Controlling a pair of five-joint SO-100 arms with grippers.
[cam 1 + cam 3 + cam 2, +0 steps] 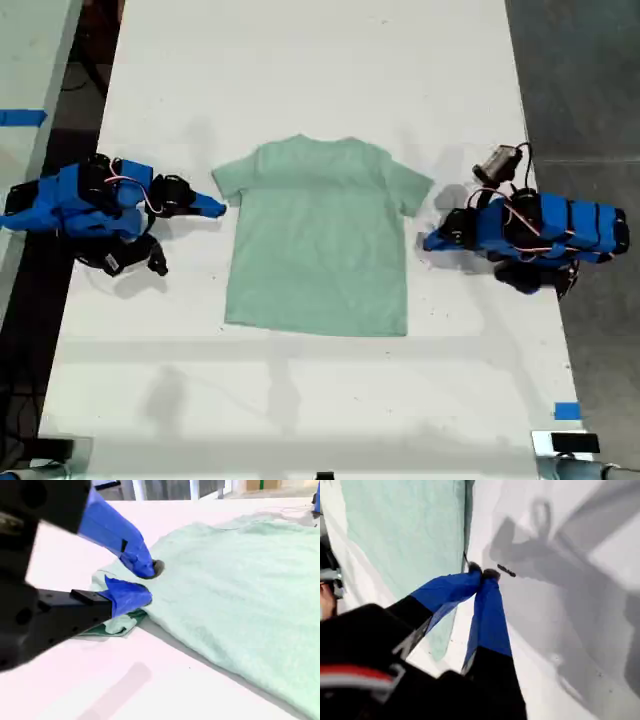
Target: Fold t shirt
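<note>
Mid-table, the t shirt [318,240] lies flat on the white table [300,70], neck to the far side, hem near. At the exterior view's right, my first gripper [428,241] sits just beside the shirt's side edge, on bare table; its jaws are closed tip to tip on nothing [483,573]. At the exterior view's left, my second gripper [217,208] is at the sleeve tip [141,581], jaws narrowly apart with bunched cloth at them; can't tell if it pinches. Blue tape [567,410] lies near the table's near right corner. Nothing lies on the shirt.
</note>
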